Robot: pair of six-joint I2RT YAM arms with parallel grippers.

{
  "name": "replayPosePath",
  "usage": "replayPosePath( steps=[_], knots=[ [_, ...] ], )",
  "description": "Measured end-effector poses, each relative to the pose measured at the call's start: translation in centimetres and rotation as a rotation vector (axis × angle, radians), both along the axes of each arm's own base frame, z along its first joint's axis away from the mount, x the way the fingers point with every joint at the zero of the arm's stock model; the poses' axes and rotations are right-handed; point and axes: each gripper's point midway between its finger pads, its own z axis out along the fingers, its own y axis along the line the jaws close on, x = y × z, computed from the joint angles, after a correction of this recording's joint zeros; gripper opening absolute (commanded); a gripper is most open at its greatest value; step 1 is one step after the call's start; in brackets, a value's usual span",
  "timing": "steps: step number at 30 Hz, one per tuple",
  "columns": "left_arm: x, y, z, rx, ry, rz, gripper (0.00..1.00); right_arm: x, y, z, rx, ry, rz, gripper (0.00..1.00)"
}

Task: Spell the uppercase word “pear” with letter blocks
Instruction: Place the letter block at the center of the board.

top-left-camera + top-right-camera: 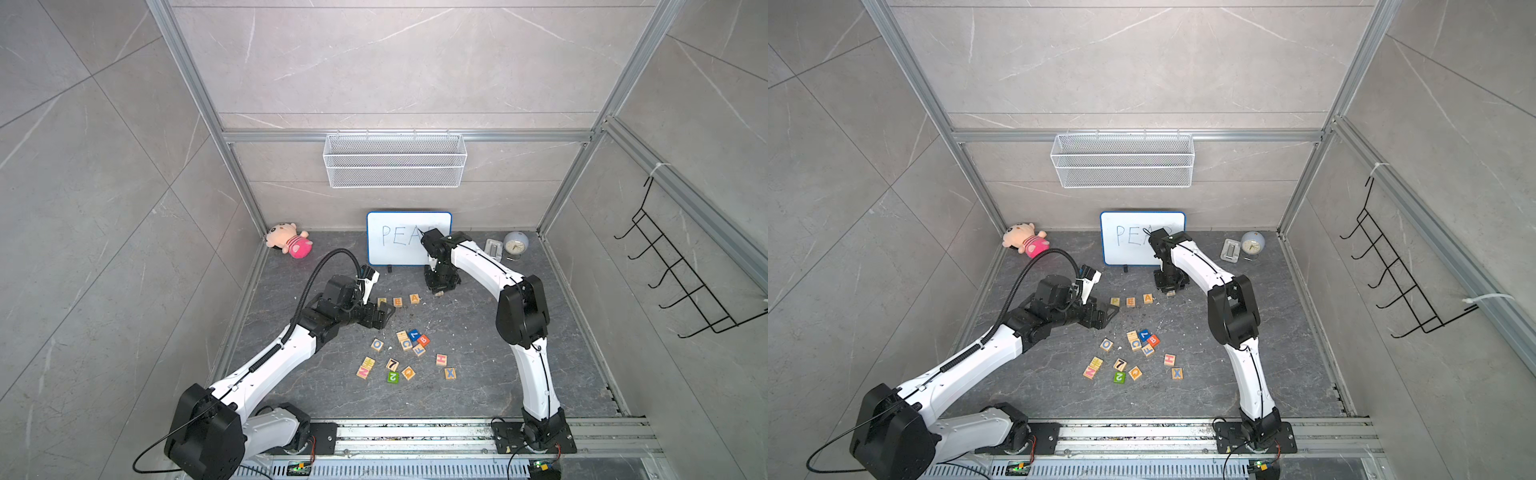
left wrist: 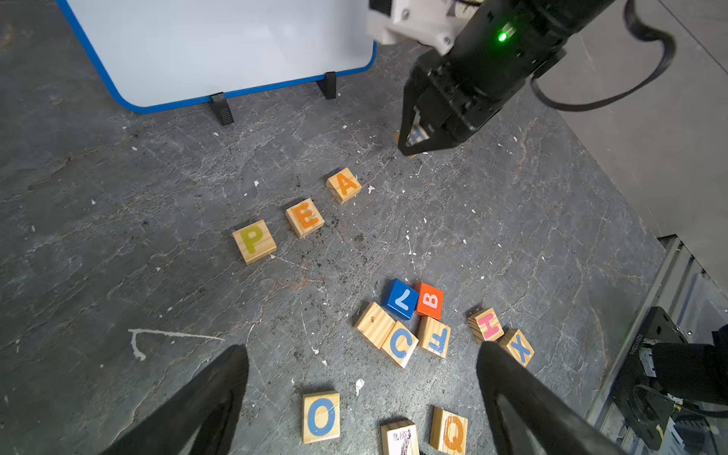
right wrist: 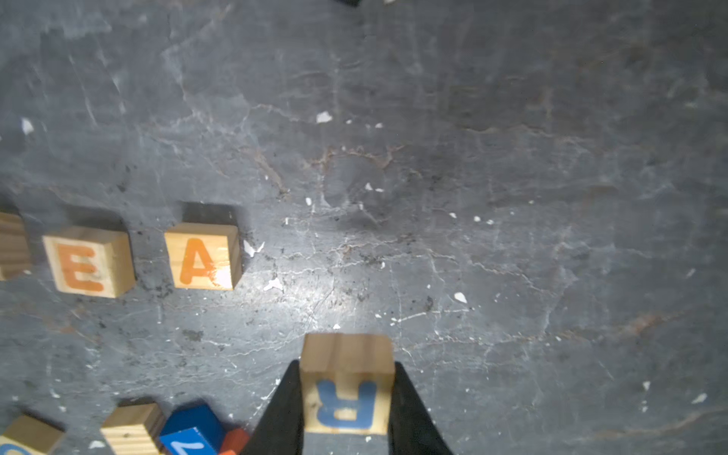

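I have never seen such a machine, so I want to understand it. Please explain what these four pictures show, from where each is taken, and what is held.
These are two robot arms on a dark table; each ends in a gripper with two fingers. Two pictures look down from above, almost the same view. The other two come from a camera on each wrist. On the table the P block, E block and A block lie in a row, apart, before a whiteboard. Other blocks lie loose nearer the arms' bases; a plush toy and a clock sit at the back. The right gripper is shut on the R block. The left gripper is open and holds nothing.
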Motion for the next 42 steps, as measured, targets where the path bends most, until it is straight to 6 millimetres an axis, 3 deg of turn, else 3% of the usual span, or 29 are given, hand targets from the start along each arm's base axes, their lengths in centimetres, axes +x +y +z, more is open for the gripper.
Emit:
replayPosePath(
  steps=[5, 14, 19, 25, 42],
  knots=[
    [0.0, -0.4, 0.2, -0.011, -0.01, -0.026, 0.93, -0.9, 2.3, -0.9, 0.013, -0.004, 0.248, 0.26],
    [-0.2, -0.7, -0.1, -0.005, -0.011, -0.053, 0.94, 0.3, 1.5, -2.7, -0.024, -0.058, 0.635, 0.12],
    [-0.2, -0.6, -0.1, 0.0, -0.015, -0.057, 0.94, 0.3, 1.5, -2.8, -0.005, -0.05, 0.857, 0.17],
    [-0.4, -0.6, 0.1, 0.001, -0.02, -0.06, 0.96, 2.7, 0.4, -2.0, -0.051, -0.097, 0.966, 0.24],
    [0.8, -1.3, -1.1, 0.049, 0.039, -0.061, 0.99, 3.6, 0.5, -4.2, -0.108, -0.104, 1.144, 0.31]
  ],
)
